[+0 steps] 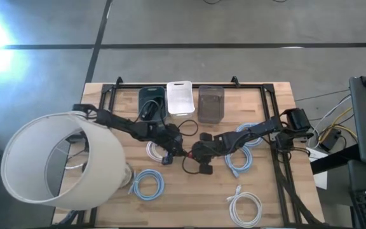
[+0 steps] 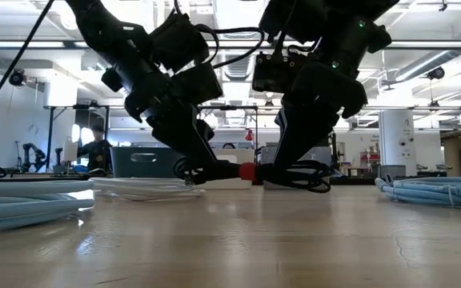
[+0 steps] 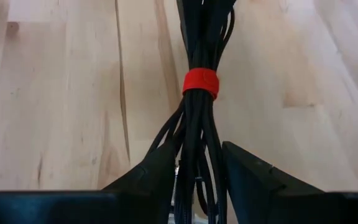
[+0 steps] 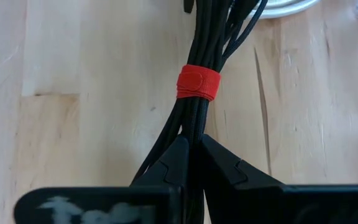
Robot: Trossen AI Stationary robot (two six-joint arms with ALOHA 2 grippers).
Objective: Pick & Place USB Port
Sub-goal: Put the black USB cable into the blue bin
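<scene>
A black cable bundle (image 1: 194, 164) bound by a red strap (image 2: 246, 170) is held up over mid-table, between my two grippers. My right gripper (image 1: 200, 152) is shut on the strands at one side of the strap (image 4: 197, 83). My left gripper (image 1: 174, 151) stands open at the bundle's other end. Its two fingers (image 3: 160, 171) stand on either side of the black strands (image 3: 197, 162). I cannot tell whether they touch them. In the low view the left gripper (image 2: 202, 170) and the right gripper (image 2: 280, 172) face each other across the strap. My right gripper pinches several black strands of the bundle (image 4: 191, 127) between its two fingers, a short way from the red strap. The fingers come slanting down from the table's right side and lie along the bundle. The bundle's loops (image 2: 302, 182) are held a little above the table top.
Three bins stand at the far edge: black (image 1: 150, 102), white (image 1: 179, 97) and grey (image 1: 211, 104). Light-blue cable coils (image 1: 148, 184) (image 1: 237, 162) and white coils (image 1: 244, 207) (image 1: 153, 150) lie around. A big white cylinder (image 1: 56, 159) covers the near left.
</scene>
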